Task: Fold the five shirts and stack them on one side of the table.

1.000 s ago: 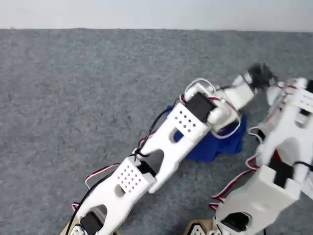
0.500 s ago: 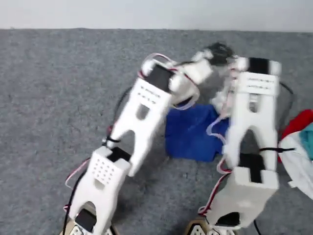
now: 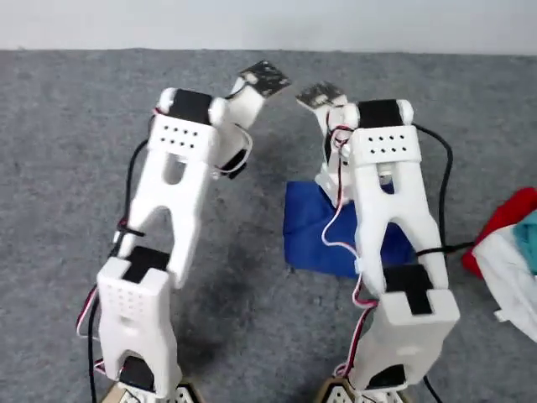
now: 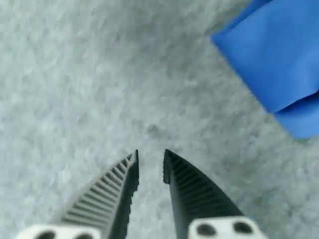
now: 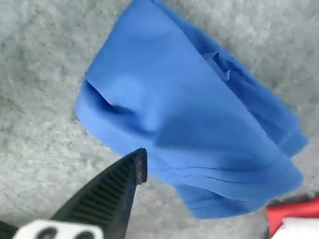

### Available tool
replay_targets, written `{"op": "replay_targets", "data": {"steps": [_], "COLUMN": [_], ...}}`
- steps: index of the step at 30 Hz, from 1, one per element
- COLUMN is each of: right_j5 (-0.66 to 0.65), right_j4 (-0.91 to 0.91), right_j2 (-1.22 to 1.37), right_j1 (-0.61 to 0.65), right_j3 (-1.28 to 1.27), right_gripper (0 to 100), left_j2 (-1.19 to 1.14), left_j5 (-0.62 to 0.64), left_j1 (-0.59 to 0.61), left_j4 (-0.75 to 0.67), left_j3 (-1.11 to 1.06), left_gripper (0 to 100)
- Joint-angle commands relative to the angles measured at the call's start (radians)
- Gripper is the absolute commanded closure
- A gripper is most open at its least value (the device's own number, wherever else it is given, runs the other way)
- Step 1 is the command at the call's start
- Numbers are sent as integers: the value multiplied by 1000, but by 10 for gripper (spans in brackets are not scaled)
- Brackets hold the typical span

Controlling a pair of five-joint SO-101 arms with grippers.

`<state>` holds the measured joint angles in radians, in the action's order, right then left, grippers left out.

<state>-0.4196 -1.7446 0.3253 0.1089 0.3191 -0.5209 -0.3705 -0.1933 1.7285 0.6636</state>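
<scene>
A folded blue shirt (image 3: 317, 228) lies flat on the grey carpet, partly under the right arm in the high view. In the right wrist view the blue shirt (image 5: 199, 124) lies below one dark finger (image 5: 123, 182); the other finger is swung out of the picture, so the jaws stand open. The right gripper (image 3: 321, 96) hangs above the shirt's far edge. My left gripper (image 4: 150, 156) hovers over bare carpet, open by a narrow gap with nothing in it. A corner of the blue shirt (image 4: 279, 59) lies off to its side. The left gripper (image 3: 254, 82) is held high, left of the shirt.
A loose pile of red, teal and white shirts (image 3: 510, 245) lies at the table's right edge. Grey carpet (image 3: 75, 168) covers the table, with bare room on the left and at the back. A pale wall runs along the far edge.
The left arm has swung from the right, across the blue shirt, to the left. The right arm has come in from the right edge to above the shirt.
</scene>
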Motion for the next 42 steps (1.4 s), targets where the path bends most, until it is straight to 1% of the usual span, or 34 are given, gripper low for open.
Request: {"op": "replay_targets", "data": {"steps": [1, 5, 11, 17, 19, 20, 22, 24, 25, 27, 30, 32, 35, 37, 42], "right_j5": [5, 3, 3, 2, 0, -11, -57, -109, -133, -161, -167, -161, -160, -160, -166], "right_j4": [53, 99, 177, 183, 176, 162, 122, 122, 124, 110, 108, 73, -5, -54, -51], "right_j2": [94, 188, 295, 421, 449, 456, 472, 476, 478, 479, 476, 476, 461, 412, 166], "right_j1": [-101, -154, -156, -196, -193, -186, -163, -159, -159, -159, -177, -197, -226, -260, -380], "right_j3": [-3, 2, -2, 0, 6, 18, 49, 58, 60, 60, 69, 112, 216, 307, 413], "right_gripper": [435, 435, 435, 446, 518, 585, 761, 948, 998, 947, 996, 991, 989, 989, 990], "left_j2": [132, 186, 235, 305, 324, 331, 339, 344, 344, 344, 344, 338, 336, 336, 334], "left_j5": [-15, -17, -18, -18, -18, -18, -17, -14, -14, -12, -12, -12, -12, -12, -17], "left_j1": [66, 110, 135, 169, 190, 203, 235, 276, 298, 345, 420, 468, 548, 598, 689], "left_j4": [31, 31, 31, 31, 31, 31, 31, 31, 31, 31, 31, 31, 31, 29, 29], "left_j3": [-70, -147, -234, -306, -344, -367, -410, -443, -456, -486, -533, -572, -647, -699, -753], "left_gripper": [920, 920, 920, 921, 921, 921, 921, 921, 921, 922, 949, 983, 987, 987, 987]}}
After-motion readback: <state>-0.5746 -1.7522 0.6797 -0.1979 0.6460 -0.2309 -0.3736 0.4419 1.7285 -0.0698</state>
